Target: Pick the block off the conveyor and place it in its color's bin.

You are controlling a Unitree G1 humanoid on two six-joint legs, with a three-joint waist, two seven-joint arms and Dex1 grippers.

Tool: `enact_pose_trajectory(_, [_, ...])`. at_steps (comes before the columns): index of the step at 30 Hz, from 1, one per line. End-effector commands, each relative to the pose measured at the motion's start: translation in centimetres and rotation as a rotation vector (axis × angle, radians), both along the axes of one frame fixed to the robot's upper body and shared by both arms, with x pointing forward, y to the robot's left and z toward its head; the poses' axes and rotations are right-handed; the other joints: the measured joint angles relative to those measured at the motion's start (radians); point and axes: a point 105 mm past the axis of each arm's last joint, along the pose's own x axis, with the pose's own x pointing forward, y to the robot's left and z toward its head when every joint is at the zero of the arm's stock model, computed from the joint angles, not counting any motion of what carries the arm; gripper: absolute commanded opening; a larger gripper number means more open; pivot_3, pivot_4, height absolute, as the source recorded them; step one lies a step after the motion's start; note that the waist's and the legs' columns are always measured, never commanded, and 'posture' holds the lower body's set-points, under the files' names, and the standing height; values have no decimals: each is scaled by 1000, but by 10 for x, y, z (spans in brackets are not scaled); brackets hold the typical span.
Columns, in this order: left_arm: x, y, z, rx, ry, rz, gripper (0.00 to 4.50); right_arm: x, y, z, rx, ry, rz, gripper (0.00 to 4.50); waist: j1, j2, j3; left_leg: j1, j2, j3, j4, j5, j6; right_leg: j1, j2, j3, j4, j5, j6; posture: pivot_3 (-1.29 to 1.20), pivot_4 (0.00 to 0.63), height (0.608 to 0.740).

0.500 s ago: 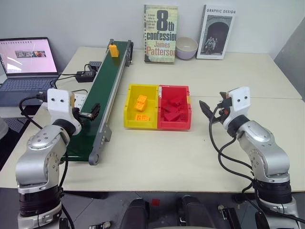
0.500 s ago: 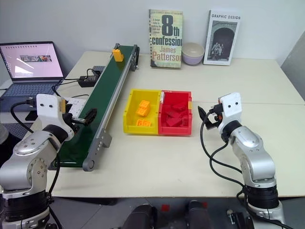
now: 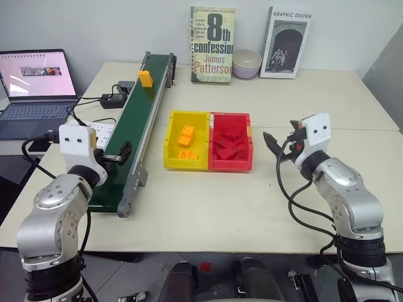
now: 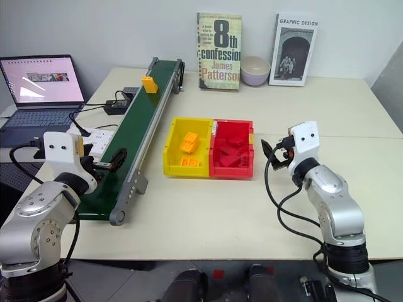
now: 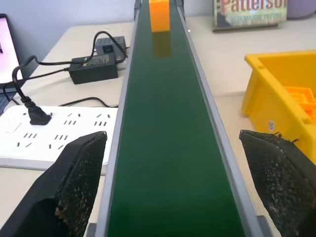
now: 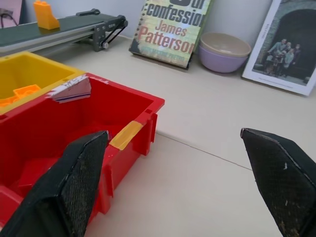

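The yellow-orange block (image 3: 145,78) rides on the far part of the dark-green conveyor (image 3: 135,126), small and upright; the left wrist view shows the block (image 5: 159,15) far up the belt. My left gripper (image 5: 173,136) is open, level over the belt's near end, one finger to each side and nothing between them. The yellow bin (image 3: 184,163) stands right of the belt, joined to a red bin (image 3: 230,165), and holds a few orange bricks. My right gripper (image 3: 280,141) hovers open and empty to the right of the red bin.
A laptop (image 3: 34,82), a power strip (image 5: 54,131) and a black adapter (image 3: 114,99) with cables lie left of the belt. Two books (image 3: 212,44) and a lilac bowl (image 3: 246,63) stand against the back wall. Bare tabletop spreads in front of the bins.
The block has travelled a short way along the belt toward me. My left arm has shifted slightly; the right arm is still.
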Motion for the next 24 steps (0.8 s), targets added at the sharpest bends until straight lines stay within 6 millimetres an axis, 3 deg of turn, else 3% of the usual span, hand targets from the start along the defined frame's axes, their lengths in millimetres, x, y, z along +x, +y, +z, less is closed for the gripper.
enact_pose_trajectory(1, [-5,4,14,13,-58,34,4488,2,0,19,-12,-56,48,4500,0,0,0,0,0,0,0,0,0,0,0,0,0,0,0,0,150,740])
enact_pose_trajectory(5, [-2,3,11,8,-56,44,4488,-5,17,29,34,-53,211,4500,0,0,0,0,0,0,0,0,0,0,0,0,0,0,0,0,150,740])
enact_pose_trajectory(9, [4,3,9,-4,-61,57,4488,-24,42,39,72,-29,474,4500,0,0,0,0,0,0,0,0,0,0,1,0,0,0,0,0,150,740])
enact_pose_trajectory(16, [17,5,8,-23,-66,100,4488,-54,66,47,93,44,795,4500,1,0,0,0,0,0,0,0,0,1,0,-1,0,0,0,0,150,740])
enact_pose_trajectory(24, [27,-4,3,-26,-39,64,4488,-79,80,31,-12,89,946,4500,1,0,0,0,0,-1,0,0,0,0,0,-1,0,0,0,0,150,740])
